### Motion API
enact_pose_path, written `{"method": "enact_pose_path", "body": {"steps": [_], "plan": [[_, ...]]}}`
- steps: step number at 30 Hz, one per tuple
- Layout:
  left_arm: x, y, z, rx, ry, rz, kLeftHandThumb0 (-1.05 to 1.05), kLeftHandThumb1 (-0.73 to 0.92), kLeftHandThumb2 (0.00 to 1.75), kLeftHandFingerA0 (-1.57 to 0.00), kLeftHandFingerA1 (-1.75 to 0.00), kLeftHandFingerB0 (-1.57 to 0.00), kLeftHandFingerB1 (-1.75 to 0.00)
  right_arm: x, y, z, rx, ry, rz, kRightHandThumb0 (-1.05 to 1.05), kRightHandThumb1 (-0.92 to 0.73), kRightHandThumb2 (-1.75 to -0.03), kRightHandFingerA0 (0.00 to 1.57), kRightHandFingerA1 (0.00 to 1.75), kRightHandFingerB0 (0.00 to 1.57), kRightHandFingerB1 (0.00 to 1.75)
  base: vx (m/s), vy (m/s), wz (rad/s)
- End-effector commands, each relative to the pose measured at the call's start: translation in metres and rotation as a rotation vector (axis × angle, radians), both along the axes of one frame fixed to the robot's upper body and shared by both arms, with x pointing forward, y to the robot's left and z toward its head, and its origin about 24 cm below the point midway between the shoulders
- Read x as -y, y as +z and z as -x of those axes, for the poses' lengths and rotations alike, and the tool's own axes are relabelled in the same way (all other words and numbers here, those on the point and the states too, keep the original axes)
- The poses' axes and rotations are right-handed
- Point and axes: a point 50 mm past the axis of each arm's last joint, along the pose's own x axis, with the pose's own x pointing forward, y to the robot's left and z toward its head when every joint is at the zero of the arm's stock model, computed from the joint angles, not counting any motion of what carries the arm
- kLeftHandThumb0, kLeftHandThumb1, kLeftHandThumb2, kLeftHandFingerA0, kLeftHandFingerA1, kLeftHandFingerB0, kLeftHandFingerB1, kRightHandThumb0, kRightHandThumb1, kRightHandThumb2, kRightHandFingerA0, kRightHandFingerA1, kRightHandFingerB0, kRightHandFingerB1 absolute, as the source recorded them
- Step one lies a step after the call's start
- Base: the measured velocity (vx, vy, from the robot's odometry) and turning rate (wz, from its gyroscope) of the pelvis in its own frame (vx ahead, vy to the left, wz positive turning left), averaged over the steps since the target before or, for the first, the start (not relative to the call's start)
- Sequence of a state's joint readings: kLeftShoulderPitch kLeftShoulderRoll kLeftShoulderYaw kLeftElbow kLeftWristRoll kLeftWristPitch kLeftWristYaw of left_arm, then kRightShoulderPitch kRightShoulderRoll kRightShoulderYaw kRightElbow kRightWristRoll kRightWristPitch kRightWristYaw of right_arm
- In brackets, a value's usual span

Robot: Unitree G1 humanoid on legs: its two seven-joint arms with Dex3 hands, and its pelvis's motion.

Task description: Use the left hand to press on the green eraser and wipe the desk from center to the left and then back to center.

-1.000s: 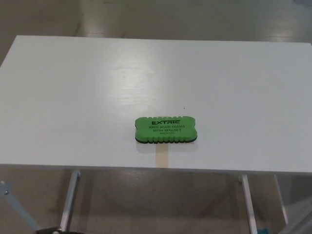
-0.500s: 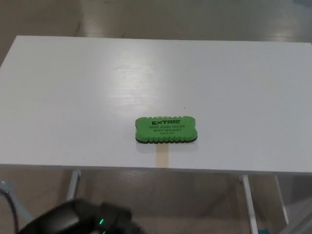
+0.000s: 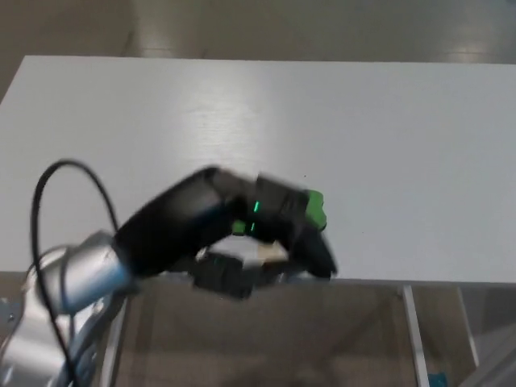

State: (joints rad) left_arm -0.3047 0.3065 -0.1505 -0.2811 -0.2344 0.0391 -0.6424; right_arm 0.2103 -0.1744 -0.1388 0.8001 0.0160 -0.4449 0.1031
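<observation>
1. Looking down at the white desk, its bare top fills most of the view just as it did half a second ago; the camera has not shifted, and no container stands anywhere on it.

2. The big change is the left arm: a second ago only a dark sliver of the robot showed at the bottom edge, half a second ago only a dark shape with a green light sat at the bottom edge, and now the silver forearm and black wrist have swung up from the lower left, with a black cable looping above them.

3. The left hand is blurred with motion. It hangs over the near-centre of the desk, wrist high, fingers pointing right and down toward the front edge. I cannot tell whether the fingers are spread or curled.

4. The green eraser lies where it lay before, near the front edge at centre, but the hand now covers most of it; only its right end and a bit near its left end peek out. Whether the hand touches it, I cannot tell.
</observation>
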Motion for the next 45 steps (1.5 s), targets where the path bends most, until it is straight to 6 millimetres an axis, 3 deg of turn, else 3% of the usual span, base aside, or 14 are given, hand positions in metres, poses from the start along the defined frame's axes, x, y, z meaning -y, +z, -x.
{"method": "enact_pose_path", "body": {"steps": [1, 5, 6, 7, 8, 13, 17, 18, 19, 20, 35, 45], "plan": [[0.017, 0.0, -0.039, -0.081, 0.199, 0.019, -0.19, 0.82, 0.64, -1.01, -0.71, -0.84, -0.96, -0.002, 0.001, 0.001, 0.012, 0.019, -0.01, -0.39, -0.75, -0.63, 0.71, 0.55, 0.54, 0.37, 0.0, 0.0, 0.0], [0.029, 0.001, -0.058, -0.104, 0.247, 0.032, -0.2, 0.82, 0.65, -1.04, -0.69, -0.86, -0.95, -0.003, 0.0, 0.003, 0.013, 0.009, -0.036, -0.39, -0.76, -0.63, 0.71, 0.56, 0.54, 0.37, 0.0, 0.0, 0.0], [0.033, 0.001, -0.065, -0.102, 0.272, 0.027, -0.27, 0.69, 0.88, -1.03, -0.81, -0.85, -0.9, -0.003, 0.0, 0.002, 0.017, 0.007, -0.04, -0.39, -0.76, -0.63, 0.71, 0.56, 0.54, 0.37, 0.0, 0.0, 0.0], [0.034, 0.001, -0.066, -0.1, 0.278, 0.026, -0.27, 0.69, 0.88, -1.03, -0.81, -0.85, -0.9, -0.004, 0.0, 0.002, 0.018, 0.007, -0.04, -0.39, -0.76, -0.63, 0.71, 0.56, 0.54, 0.37, 0.0, 0.0, 0.0], [0.037, 0.0, -0.075, -0.107, 0.308, 0.013, -0.17, 0.82, 0.66, -1.07, -0.72, -0.91, -0.87, -0.004, 0.001, 0.001, 0.02, 0.009, -0.044, -0.38, -0.76, -0.64, 0.71, 0.58, 0.53, 0.37, 0.0, 0.0, 0.0], [0.043, -0.011, -0.098, -0.187, 0.367, 0.013, -0.15, 0.8, 0.72, -1.04, -0.91, -0.91, -0.91, -0.005, 0.001, 0.004, 0.029, 0.027, -0.013, -0.38, -0.76, -0.64, 0.7, 0.57, 0.52, 0.37, 0.0, 0.0, 0.0], [0.042, -0.023, -0.109, -0.26, 0.424, 0.024, -0.14, 0.82, 0.75, -1.03, -0.93, -0.88, -0.98, -0.005, 0.002, 0.004, 0.033, 0.046, 0.016, -0.38, -0.76, -0.63, 0.71, 0.57, 0.53, 0.38, 0.0, 0.0, 0.0], [0.042, -0.027, -0.112, -0.263, 0.458, 0.006, -0.2, 0.73, 0.9, -1.02, -0.96, -0.88, -0.97, -0.005, 0.002, 0.004, 0.038, 0.05, 0.019, -0.38, -0.76, -0.63, 0.71, 0.56, 0.54, 0.38, 0.0, 0.0, 0.0], [0.041, -0.029, -0.113, -0.262, 0.473, -0.004, -0.2, 0.73, 0.9, -1.02, -0.96, -0.88, -0.97, -0.005, 0.002, 0.004, 0.041, 0.05, 0.017, -0.38, -0.76, -0.63, 0.71, 0.56, 0.54, 0.38, 0.0, 0.0, 0.0], [0.04, -0.033, -0.115, -0.257, 0.497, -0.024, -0.13, 0.8, 0.75, -1.03, -0.93, -0.88, -0.99, -0.005, 0.002, 0.005, 0.043, 0.05, 0.014, -0.38, -0.76, -0.63, 0.71, 0.57, 0.54, 0.38, 0.0, 0.0, 0.0], [0.023, -0.081, -0.122, -0.414, 0.668, -0.105, -0.11, 0.79, 0.78, -1.03, -0.89, -0.88, -1.05, -0.008, -0.001, 0.006, 0.037, 0.034, -0.033, -0.37, -0.75, -0.63, 0.72, 0.58, 0.57, 0.39, 0.0, 0.0, 0.0], [0.034, -0.096, -0.115, -0.435, 0.674, -0.123, -0.12, 0.76, 0.8, -1.04, -0.9, -0.92, -0.98, -0.009, -0.001, 0.007, 0.037, 0.067, 0.0, -0.37, -0.75, -0.63, 0.71, 0.58, 0.57, 0.39, 0.0, 0.0, 0.0]]}}
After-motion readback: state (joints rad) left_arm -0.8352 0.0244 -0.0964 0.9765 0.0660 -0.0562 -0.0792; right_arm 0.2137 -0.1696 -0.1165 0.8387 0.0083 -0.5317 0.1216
